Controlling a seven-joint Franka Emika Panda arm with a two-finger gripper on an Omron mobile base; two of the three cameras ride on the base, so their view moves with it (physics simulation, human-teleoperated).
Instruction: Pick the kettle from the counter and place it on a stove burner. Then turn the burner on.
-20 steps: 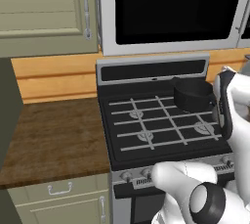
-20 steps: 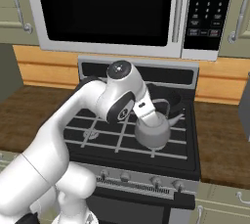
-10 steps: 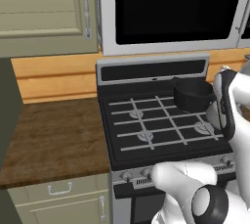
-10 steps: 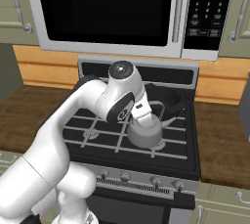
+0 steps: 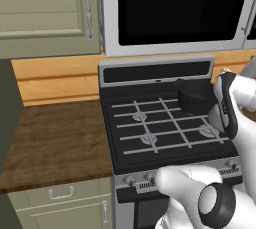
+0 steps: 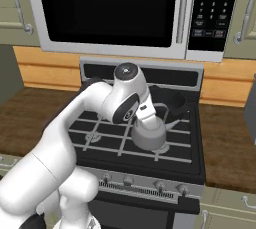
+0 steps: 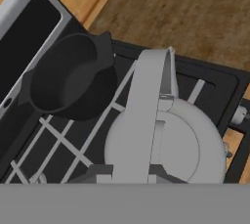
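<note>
My gripper (image 6: 144, 116) is shut on the thin arched handle of the shiny grey kettle (image 6: 149, 134). The kettle sits low over the front right part of the black range; whether it rests on the grate bars I cannot tell. In the hand view the kettle (image 7: 166, 145) lies right below the gripper (image 7: 132, 173), its handle running up between the fingers. Round grey stove burner rings (image 5: 149, 139) show under the pale grate bars, one at the front right (image 5: 207, 132). The dark wood counter (image 5: 55, 138) lies left of the range and another stretch (image 6: 225, 138) to its right.
A larger black pot (image 6: 170, 100) stands on the rear right burner, just behind the kettle, and is also seen in the hand view (image 7: 73, 78). Control knobs (image 6: 129, 179) line the range's front panel. A microwave (image 6: 110, 8) hangs above the stove.
The gripper and kettle have drifted slightly left over the stove's front right area. The pot has not moved.
</note>
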